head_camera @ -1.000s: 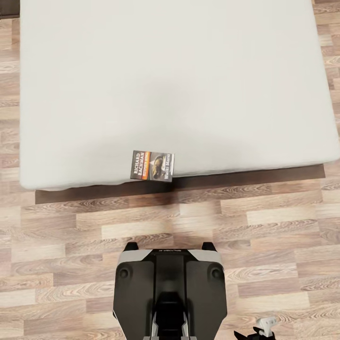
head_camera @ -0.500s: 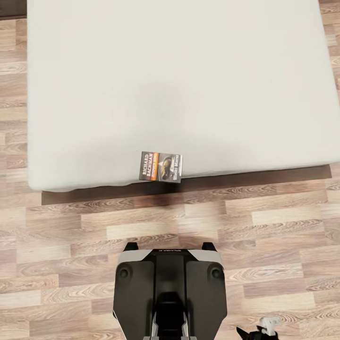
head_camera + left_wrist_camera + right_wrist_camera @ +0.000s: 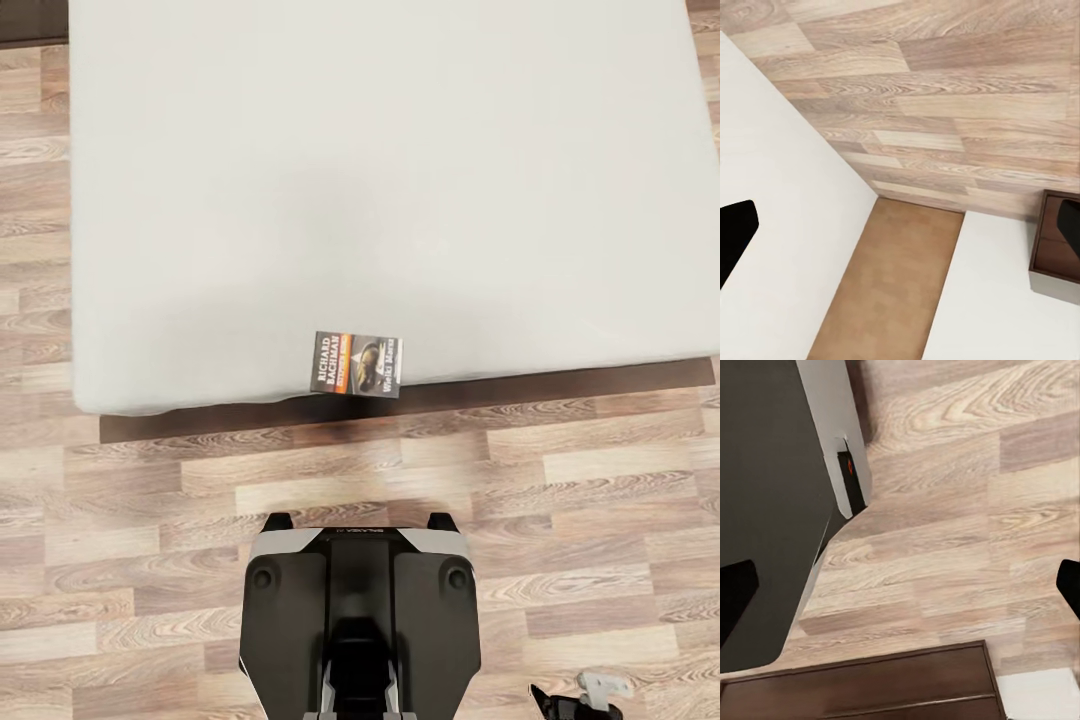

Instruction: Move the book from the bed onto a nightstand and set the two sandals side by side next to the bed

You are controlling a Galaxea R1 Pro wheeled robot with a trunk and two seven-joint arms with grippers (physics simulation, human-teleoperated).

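The book, dark-covered with an orange band, lies flat on the off-white mattress of the bed, right at its near edge and straight ahead of my base. Neither gripper is near it. In the left wrist view my left gripper is open, its black fingertips far apart, with nothing between them. My right gripper is open too, hanging over the plank floor beside my dark body. A dark reddish-brown nightstand shows at the edge of the left wrist view. The sandals are out of view.
The bed's dark wood frame runs along the floor below the mattress edge. Light wood-plank floor lies between my base and the bed. Part of my right arm shows low at the right.
The whole head view has shifted: bed and book now sit further right and slightly lower in the picture, so the camera moved. The book has not moved on the mattress.
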